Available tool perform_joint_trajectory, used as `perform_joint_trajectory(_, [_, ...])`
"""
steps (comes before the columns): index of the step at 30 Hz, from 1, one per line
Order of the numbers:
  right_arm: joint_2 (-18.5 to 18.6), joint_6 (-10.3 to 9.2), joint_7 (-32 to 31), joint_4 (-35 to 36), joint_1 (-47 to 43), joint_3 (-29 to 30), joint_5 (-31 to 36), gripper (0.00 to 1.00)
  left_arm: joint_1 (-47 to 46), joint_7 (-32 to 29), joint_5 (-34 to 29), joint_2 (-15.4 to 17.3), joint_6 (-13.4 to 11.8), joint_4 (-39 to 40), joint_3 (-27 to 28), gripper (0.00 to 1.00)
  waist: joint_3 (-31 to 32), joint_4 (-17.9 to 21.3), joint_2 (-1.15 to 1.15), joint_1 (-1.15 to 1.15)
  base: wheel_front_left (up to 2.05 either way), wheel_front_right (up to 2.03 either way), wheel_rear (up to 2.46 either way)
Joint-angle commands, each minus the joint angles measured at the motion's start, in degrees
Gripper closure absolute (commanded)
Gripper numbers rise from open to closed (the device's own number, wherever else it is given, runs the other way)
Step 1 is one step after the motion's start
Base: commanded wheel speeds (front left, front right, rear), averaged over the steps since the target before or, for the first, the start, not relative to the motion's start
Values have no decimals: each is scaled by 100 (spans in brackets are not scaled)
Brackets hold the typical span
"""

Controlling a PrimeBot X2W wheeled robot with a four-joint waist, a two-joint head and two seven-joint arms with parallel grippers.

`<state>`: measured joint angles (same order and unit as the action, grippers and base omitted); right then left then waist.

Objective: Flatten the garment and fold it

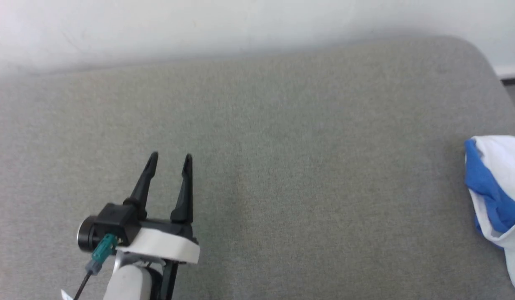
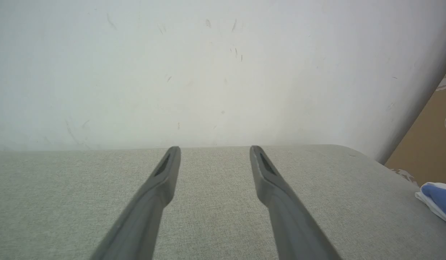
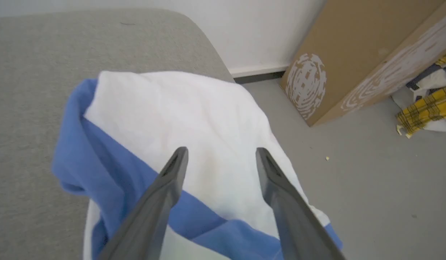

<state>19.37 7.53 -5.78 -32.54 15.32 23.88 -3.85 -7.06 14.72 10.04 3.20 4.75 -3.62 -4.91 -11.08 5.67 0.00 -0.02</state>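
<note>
The garment (image 1: pixel 499 191), white with royal-blue parts, lies bunched at the right edge of the grey padded table (image 1: pixel 282 166), partly cut off by the head view's edge. In the right wrist view the garment (image 3: pixel 179 119) spreads under my right gripper (image 3: pixel 221 155), whose two fingers stand apart above the white cloth with nothing between them. My left gripper (image 1: pixel 170 160) is at the table's lower left, open and empty, far from the cloth. In the left wrist view the left gripper (image 2: pixel 214 151) points at the wall, with a corner of the garment (image 2: pixel 439 202) at the right edge.
A white wall (image 1: pixel 241 25) runs behind the table. Beyond the table's right end lies grey floor (image 3: pixel 371 180) with a leaning brown cardboard board (image 3: pixel 353 54) and a heap of yellow plaid and white cloth (image 3: pixel 425 104).
</note>
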Motion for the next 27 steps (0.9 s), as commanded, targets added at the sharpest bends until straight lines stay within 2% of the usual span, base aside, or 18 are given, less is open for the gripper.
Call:
perform_joint_trajectory(1, [-191, -4, 127, 326, -201, -161, -60, 0, 110, 28, -13, 1, -68, -23, 61, 0, 366, -35, 0, 2, 0, 0, 0])
perform_joint_trajectory(8, [-891, -4, 513, 1745, -754, -986, -281, 0, 358, 28, -18, 97, -268, -154, 345, 0, 594, -226, 0, 2, 0, 0, 0])
perform_joint_trajectory(14, [-1352, -4, 815, 2434, -1057, -1764, -442, 0, 516, 28, -47, 292, -445, -400, 600, 0, 744, -403, 0, 2, 0, 0, 0])
perform_joint_trajectory(19, [-1514, -4, 1032, 2865, -1319, -2187, -472, 0, 641, -1, -115, 480, -529, -526, 695, 0, 833, -468, 0, 2, 0, 0, 0])
perform_joint_trajectory(27, [-1622, -4, 1128, 3483, -1920, -2226, -31, 0, 698, -61, -108, 689, -496, -646, 728, 0, 1027, -492, 0, 2, 0, 0, 0])
